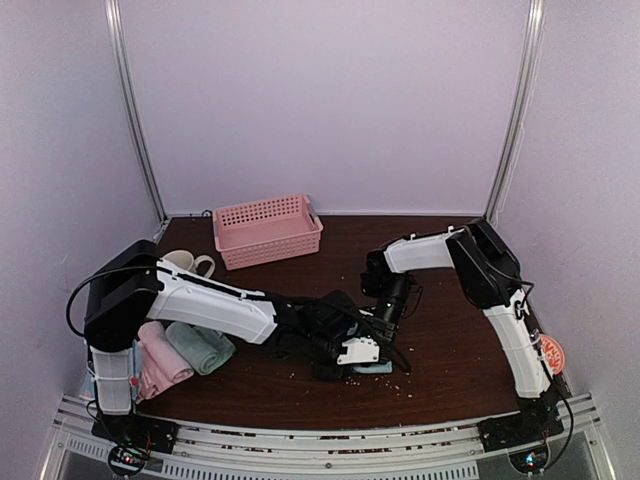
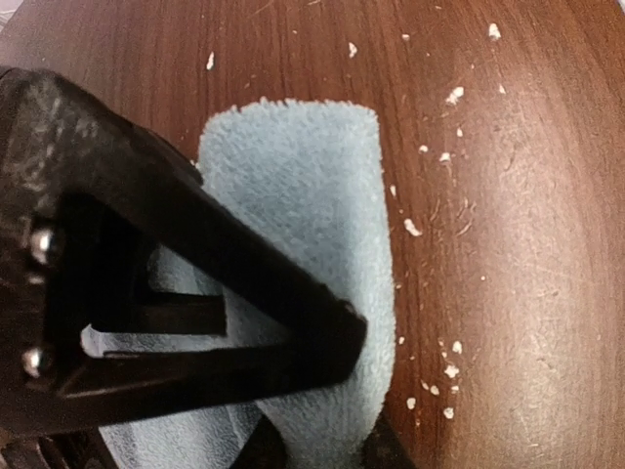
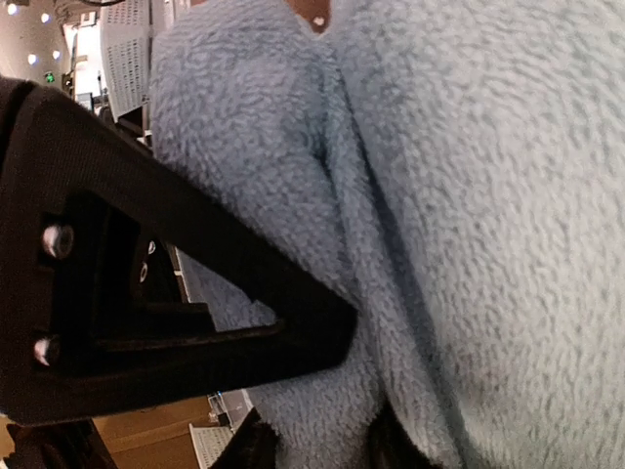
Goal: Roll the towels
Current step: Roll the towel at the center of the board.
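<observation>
Two white-shelled arms with black joints and matte black hands.
The left arm [image 1: 205, 305] and right arm [image 1: 500, 300] each have smooth white link covers between boxy black motor housings. A thin black cable [image 1: 75, 300] loops beside the left shoulder, and a round orange-red object sits behind the right arm's lower link. The black bases [image 1: 130, 432] carry small lit boards. A small white block [image 1: 358, 350] sits at the left wrist. The left hand [image 2: 332, 401] and right hand [image 3: 317, 391] have triangular, open-framed black fingers [image 2: 205, 244], each fixed by two silver screws [image 2: 34, 244]. The left one looks scuffed and dusty.
</observation>
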Motion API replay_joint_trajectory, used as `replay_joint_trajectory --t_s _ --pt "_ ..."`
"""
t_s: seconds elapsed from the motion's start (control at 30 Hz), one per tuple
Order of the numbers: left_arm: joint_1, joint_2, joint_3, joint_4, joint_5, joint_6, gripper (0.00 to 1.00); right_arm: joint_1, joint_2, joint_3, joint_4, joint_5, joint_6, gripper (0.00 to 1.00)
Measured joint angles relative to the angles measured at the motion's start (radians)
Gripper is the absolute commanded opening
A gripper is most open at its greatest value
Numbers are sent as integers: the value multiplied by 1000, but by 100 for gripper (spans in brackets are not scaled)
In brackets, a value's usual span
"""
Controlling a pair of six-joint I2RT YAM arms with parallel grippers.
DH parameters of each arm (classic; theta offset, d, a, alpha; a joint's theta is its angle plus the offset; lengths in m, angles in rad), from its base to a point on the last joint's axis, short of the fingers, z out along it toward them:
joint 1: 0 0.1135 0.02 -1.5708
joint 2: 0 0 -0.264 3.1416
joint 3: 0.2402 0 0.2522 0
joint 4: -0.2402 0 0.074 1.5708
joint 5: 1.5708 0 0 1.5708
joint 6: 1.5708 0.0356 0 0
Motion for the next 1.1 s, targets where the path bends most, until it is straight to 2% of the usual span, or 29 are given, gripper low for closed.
replay_joint_trajectory --t_s 0.1,0.23,0.4,0.5,0.63,0.77,0.83,0.97,1.1 --pt "0 0 0 1 5 -9 11 0 -58 -27 28 33 -28 39" --pt "0 -4 0 -9 16 -29 8 -22 -146 -21 64 92 -39 44" --pt "6 -10 10 -53 79 -78 8 -103 -230 112 89 119 4 47" --pt "27 -5 38 -111 150 -113 10 -169 -309 178 109 127 27 47" --pt "73 55 141 -212 269 -166 12 -279 -496 197 123 121 28 47" --pt "156 131 235 -290 477 -220 13 -366 -696 173 147 79 8 54" --pt "203 182 286 -328 600 -250 13 -366 -796 103 173 47 1 57" --pt "273 278 374 -391 816 -307 14 -304 -932 -103 227 -1 -26 55" --pt "305 334 410 -420 938 -341 14 -128 -974 -250 307 102 -46 53"
